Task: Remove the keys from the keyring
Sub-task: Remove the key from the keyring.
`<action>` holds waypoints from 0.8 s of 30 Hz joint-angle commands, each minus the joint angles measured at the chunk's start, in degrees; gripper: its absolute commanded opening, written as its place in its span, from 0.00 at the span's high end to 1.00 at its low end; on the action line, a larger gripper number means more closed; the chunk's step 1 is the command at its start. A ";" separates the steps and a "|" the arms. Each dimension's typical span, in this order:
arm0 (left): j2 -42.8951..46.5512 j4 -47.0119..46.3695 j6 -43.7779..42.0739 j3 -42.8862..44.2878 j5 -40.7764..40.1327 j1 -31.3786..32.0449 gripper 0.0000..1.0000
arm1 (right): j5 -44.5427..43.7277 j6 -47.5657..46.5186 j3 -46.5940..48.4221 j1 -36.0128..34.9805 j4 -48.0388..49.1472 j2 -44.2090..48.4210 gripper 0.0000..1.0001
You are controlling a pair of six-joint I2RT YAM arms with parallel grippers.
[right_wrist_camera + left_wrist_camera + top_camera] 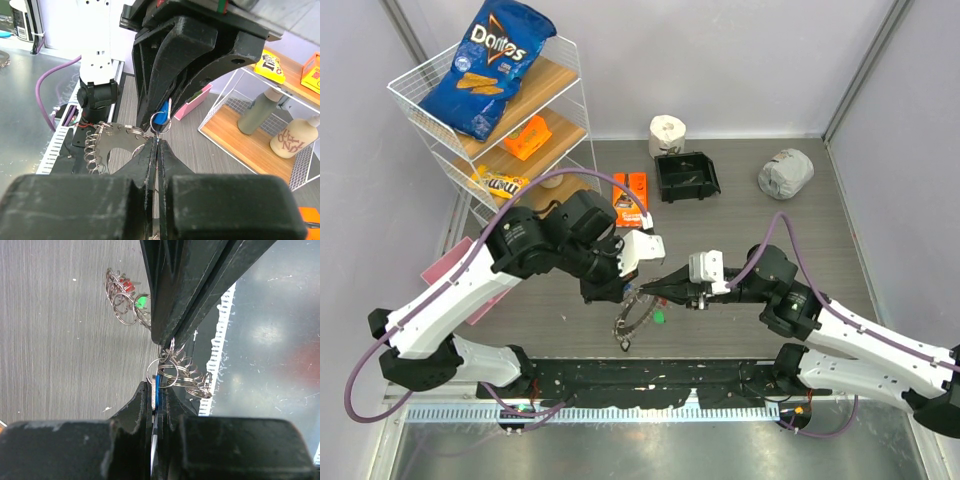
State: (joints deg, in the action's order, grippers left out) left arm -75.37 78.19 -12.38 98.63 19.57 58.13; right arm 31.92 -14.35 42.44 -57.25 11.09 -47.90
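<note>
The keyring (632, 318) hangs between my two grippers high above the table. It shows as a flat silver piece fringed with small rings in the right wrist view (107, 145). My left gripper (157, 388) is shut on a blue-headed key (158, 390), which also shows in the right wrist view (161, 116). My right gripper (157, 140) is shut on a small ring of the keyring right below that key. The two grippers meet tip to tip in the top view, left gripper (617, 284) and right gripper (654, 291). A green key head (141, 302) and a red key head (128, 286) hang among the rings.
A wire shelf (420, 110) at the back left holds a Doritos bag (487, 62) and snack packets. A black bin (686, 177), a paper roll (667, 134), a grey crumpled bag (785, 173) and an orange packet (631, 196) lie farther back. A pink item (442, 268) sits at the left.
</note>
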 commanded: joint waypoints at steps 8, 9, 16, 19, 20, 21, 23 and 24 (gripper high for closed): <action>1.98 -2.52 0.60 -2.65 2.92 0.23 1.00 | -3.26 3.53 -2.26 0.04 7.62 3.69 0.95; 1.98 -2.95 0.69 -3.00 3.19 0.23 1.00 | -3.62 3.63 -2.79 0.04 8.67 4.04 0.95; 2.07 -5.59 1.31 -5.81 4.59 0.32 1.00 | -8.27 5.56 -5.34 0.04 13.34 5.97 0.95; 2.42 -7.09 1.66 -6.87 5.47 0.32 1.00 | -10.38 6.70 -6.13 -0.05 15.09 6.76 0.95; 2.51 -7.52 1.75 -7.22 5.48 0.32 1.00 | -10.82 6.79 -6.22 0.04 15.27 6.77 0.95; 2.43 -7.88 1.92 -7.57 5.48 0.23 1.00 | -11.09 7.05 -6.22 0.04 15.19 6.77 0.95; 2.60 -8.41 2.01 -7.84 5.48 0.23 1.00 | -12.32 7.66 -6.40 -0.05 15.10 6.94 0.95; 2.60 -8.67 2.18 -7.93 5.30 0.32 1.00 | -12.24 7.67 -6.57 -0.05 15.01 6.86 0.95</action>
State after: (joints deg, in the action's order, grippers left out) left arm -74.72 71.42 -10.96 91.11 23.20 58.17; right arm 23.75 -8.12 35.18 -57.28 19.33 -42.46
